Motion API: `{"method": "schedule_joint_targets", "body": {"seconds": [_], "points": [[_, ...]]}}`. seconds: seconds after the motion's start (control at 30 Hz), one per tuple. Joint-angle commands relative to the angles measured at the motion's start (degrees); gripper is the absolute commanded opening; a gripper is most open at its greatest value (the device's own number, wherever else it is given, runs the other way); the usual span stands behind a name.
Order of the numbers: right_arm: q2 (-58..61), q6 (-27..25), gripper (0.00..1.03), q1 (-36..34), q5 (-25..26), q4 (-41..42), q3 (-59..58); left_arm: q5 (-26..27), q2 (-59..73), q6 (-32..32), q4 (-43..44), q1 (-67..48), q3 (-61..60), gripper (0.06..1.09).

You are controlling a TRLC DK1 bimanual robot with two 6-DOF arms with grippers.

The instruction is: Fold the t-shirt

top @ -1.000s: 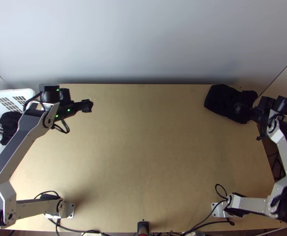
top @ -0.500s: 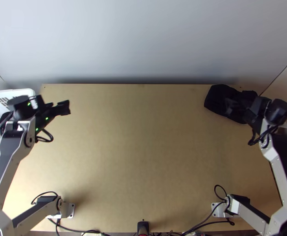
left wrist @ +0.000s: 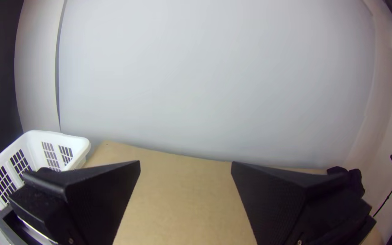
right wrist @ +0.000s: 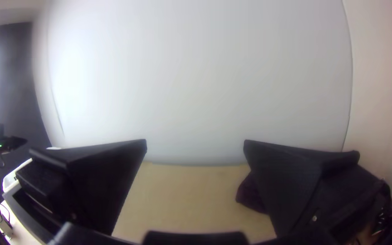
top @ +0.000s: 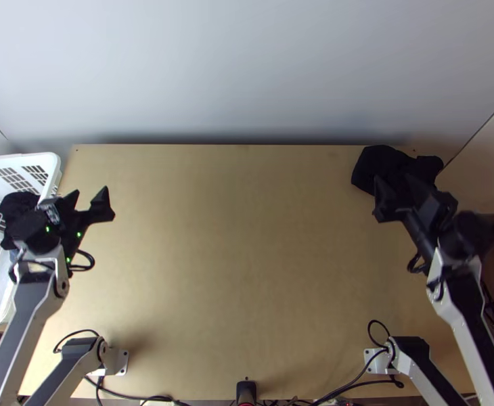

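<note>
1. Here's the dark cloth bundle (top: pixel 390 161), tucked into the table's far right corner, and I take it for the t-shirt. It lies compact, not spread; whether those are neat folds or a bunch, I can't tell. That spot smells of a parking place: off to the side, leaving the middle for folding work.

2. Right beside it, look, the right gripper (right wrist: pixel 195 152)! Its fingers stand wide apart with no cloth between them, over the bundle's near side. That suits either letting go or lining up a grasp; one still moment won't settle which.

3. Now out to the wooden table (top: pixel 247 271), the broad flat stage. If the shirt needs more folding, it would want drawing inward here, where both arms can share it. The danger: a one-sided pinch could drag the layers loose.

4. Across on the left side, the left gripper (left wrist: pixel 185 170), also spread open and holding nothing. It waits near the table's left edge, handy for the basket, I'd say, and out of the other arm's way.

5. And just beyond, the white basket (top: pixel 52 164) beside the table, with more dark fabric (top: pixel 17 203) inside. Within the left arm's reach, it likely serves as supply; the corner bundle may well be finished work.
</note>
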Motion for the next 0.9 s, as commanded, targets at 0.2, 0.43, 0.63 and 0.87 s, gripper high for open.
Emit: {"method": "schedule_joint_targets", "body": {"seconds": [0.2, 0.43, 0.63, 0.87], "points": [[-17.4, -3.5, 0.99, 0.8, 0.6, 8.4, -16.9, 1.6, -9.0, 3.9, 11.2, -0.7, -16.2, 1.03], [-27.2, -4.2, 0.99, 0.5, 0.6, 8.8, -24.4, 3.8, -17.3, 4.1, 11.7, -0.8, -23.3, 1.03], [-40.6, -5.0, 0.97, -1.5, 0.6, 8.2, -31.3, 3.8, -28.2, 3.3, 10.9, -1.2, -29.4, 1.03], [-48.4, -5.2, 0.96, -4.8, 0.6, -0.2, -31.5, 4.1, -40.5, 3.3, 1.2, -1.5, -31.3, 1.03]]}}
